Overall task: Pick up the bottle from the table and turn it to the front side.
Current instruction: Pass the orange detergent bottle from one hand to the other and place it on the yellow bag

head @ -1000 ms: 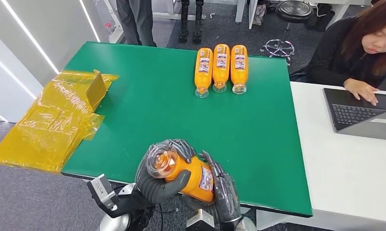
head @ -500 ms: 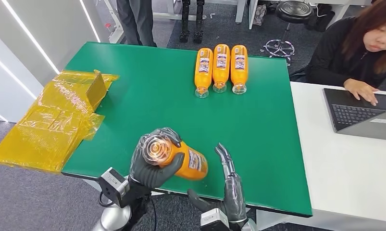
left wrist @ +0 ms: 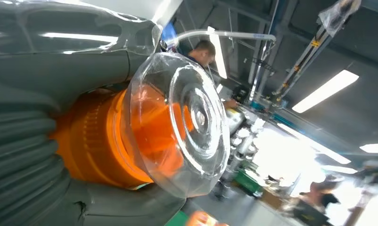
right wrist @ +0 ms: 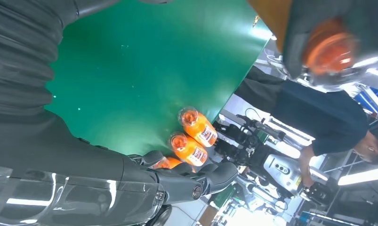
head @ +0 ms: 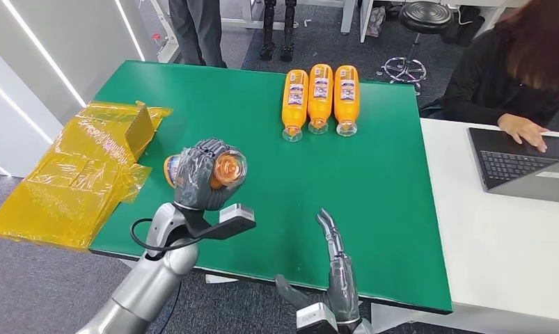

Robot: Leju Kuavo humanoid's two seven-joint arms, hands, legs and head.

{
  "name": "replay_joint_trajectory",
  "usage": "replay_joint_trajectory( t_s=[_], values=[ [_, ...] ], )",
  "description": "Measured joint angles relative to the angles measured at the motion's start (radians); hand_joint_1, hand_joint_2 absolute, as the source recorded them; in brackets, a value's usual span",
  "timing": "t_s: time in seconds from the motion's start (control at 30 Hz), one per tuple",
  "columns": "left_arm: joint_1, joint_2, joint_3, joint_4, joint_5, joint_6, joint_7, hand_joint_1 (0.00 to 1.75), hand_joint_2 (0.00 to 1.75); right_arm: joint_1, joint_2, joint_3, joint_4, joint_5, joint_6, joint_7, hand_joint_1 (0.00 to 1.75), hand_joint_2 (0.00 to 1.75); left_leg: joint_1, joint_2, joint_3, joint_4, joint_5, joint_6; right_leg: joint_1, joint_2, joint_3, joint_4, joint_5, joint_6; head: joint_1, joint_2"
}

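My left hand (head: 198, 174) grips an orange bottle (head: 224, 169) and holds it raised above the green table (head: 402, 209), near its left front part. The bottle's clear cap (head: 229, 167) faces toward me; its base end (head: 170, 170) sticks out beyond the fingers. Close up in the left wrist view, the clear cap (left wrist: 187, 127) and orange neck (left wrist: 97, 141) protrude from my grey fingers (left wrist: 22, 155). My right hand (head: 335, 268) stands open at the table's front edge, fingers extended, holding nothing. The held bottle (right wrist: 328, 47) and my right hand (right wrist: 191, 181) appear in the right wrist view.
Three orange bottles (head: 320, 97) lie side by side at the table's far edge. Crumpled yellow plastic wrap and a box (head: 88, 174) sit off the left edge. A person (head: 520, 76) works at a laptop (head: 527, 163) on the white table to the right.
My right hand stayed open near the front edge. My left hand carried the bottle away to the left, turning it.
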State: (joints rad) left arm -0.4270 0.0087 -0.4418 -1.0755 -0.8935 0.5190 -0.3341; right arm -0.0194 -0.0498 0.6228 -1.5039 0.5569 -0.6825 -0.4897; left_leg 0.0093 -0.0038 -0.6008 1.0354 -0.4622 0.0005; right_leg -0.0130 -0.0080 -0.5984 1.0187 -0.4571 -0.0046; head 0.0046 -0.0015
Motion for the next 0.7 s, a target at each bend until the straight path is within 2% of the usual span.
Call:
replay_joint_trajectory(
  t_s=[0.17, 0.33, 0.5, 0.7],
  values=[
    [-0.147, -0.001, 0.002, 0.268, -0.15, 0.058, 0.091, 1.75, 1.75, -0.002, 0.002, -0.001, 0.005, 0.002, 0.0, 0.006, 0.0, 1.75, 0.0, 0.0, 0.0, 0.0, 0.0, 0.0, 0.0, 0.001, 0.0, 0.0, 0.001, -0.001, 0.0, 0.0],
    [-0.255, -0.004, -0.006, 0.494, -0.319, 0.044, 0.256, 1.75, 1.75, 0.001, 0.002, -0.003, 0.006, -0.007, 0.0, 0.009, 0.0, 1.75, 0.0, 0.002, 0.0, 0.0, 0.0, 0.0, 0.0, 0.002, -0.001, 0.0, 0.001, -0.001, 0.0, 0.0],
    [-0.309, 0.0, -0.03, 0.636, -0.413, -0.049, 0.377, 1.75, 1.75, 0.004, 0.001, -0.006, 0.008, -0.024, 0.0, 0.016, 0.0, 1.75, 0.0, 0.003, 0.0, 0.0, 0.0, 0.0, 0.0, 0.003, -0.002, 0.001, 0.001, -0.001, 0.0, 0.0],
    [-0.331, 0.016, -0.055, 0.73, -0.462, -0.206, 0.476, 1.74, 1.75, 0.015, -0.005, -0.007, 0.009, -0.034, 0.0, 0.024, 0.0, 1.75, 0.0, 0.004, 0.0, 0.0, 0.0, 0.0, 0.0, 0.004, -0.002, 0.001, 0.001, -0.001, 0.0, 0.0]
  ],
)
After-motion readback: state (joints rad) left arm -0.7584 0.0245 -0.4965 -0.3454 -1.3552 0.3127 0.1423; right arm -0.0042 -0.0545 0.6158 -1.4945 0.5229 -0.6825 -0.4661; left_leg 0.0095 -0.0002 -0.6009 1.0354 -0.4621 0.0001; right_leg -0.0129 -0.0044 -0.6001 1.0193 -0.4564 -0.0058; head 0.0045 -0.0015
